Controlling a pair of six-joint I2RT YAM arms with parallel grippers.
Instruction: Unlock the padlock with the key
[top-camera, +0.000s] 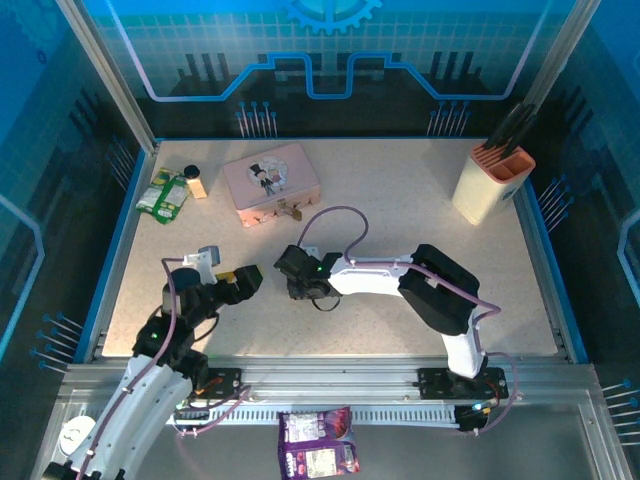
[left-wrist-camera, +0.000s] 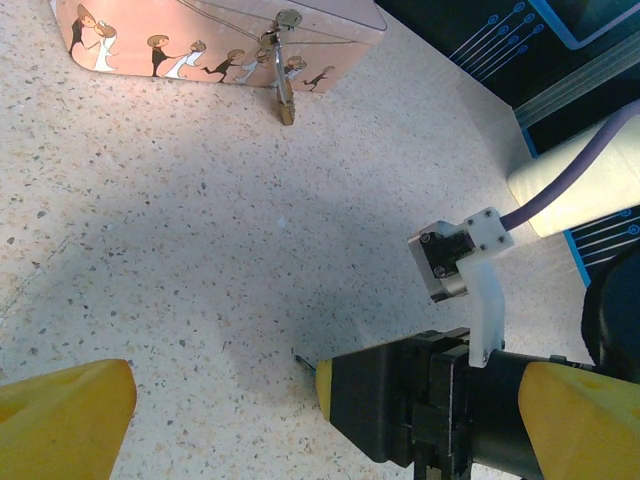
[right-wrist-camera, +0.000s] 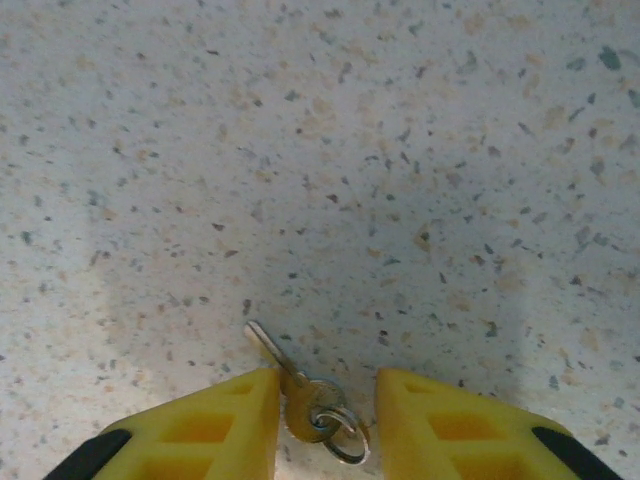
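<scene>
The key (right-wrist-camera: 300, 392), small and brass-coloured with a little ring on its head, lies flat on the speckled table. My right gripper (right-wrist-camera: 327, 380) is down over it, open. The yellow fingers (right-wrist-camera: 225, 425) stand either side of the key's head, the left one touching it and the right one apart. From above, the right gripper (top-camera: 297, 285) is at mid-table. The key's tip (left-wrist-camera: 299, 360) pokes out past that gripper's finger (left-wrist-camera: 326, 388). The brass padlock (left-wrist-camera: 285, 100) hangs at the front of the pink box (top-camera: 270, 182). My left gripper (top-camera: 245, 280) is open wide, empty, pointing at the right one.
A beige knife block (top-camera: 492, 185) stands at the back right. Green packets (top-camera: 165, 195) and a small bottle (top-camera: 195, 182) lie at the back left. A purple packet (top-camera: 318, 445) sits on the near rail between the arm bases.
</scene>
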